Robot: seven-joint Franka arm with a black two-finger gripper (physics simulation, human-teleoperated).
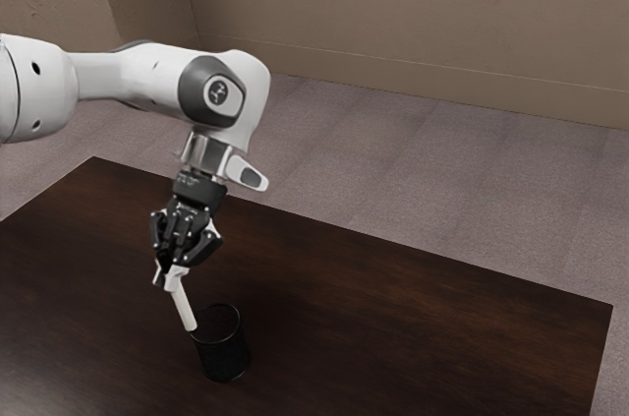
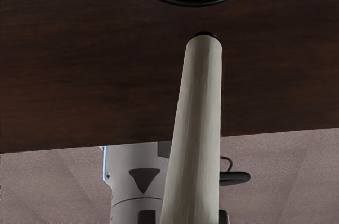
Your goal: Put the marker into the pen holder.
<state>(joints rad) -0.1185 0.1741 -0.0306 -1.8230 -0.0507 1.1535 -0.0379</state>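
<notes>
Marker is slanting inside the surface's edges, our fingers gripping its upper end — likely light, stiff, slick — and we're favouring that high hold.

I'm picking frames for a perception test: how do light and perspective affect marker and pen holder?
Exterior view: the pen holder nearly merges with the dark table, while the pale marker stands out. Wrist view: perspective widens the marker toward the lower edge; shading runs lengthwise.

Side, closer wrist views; shared table
</notes>
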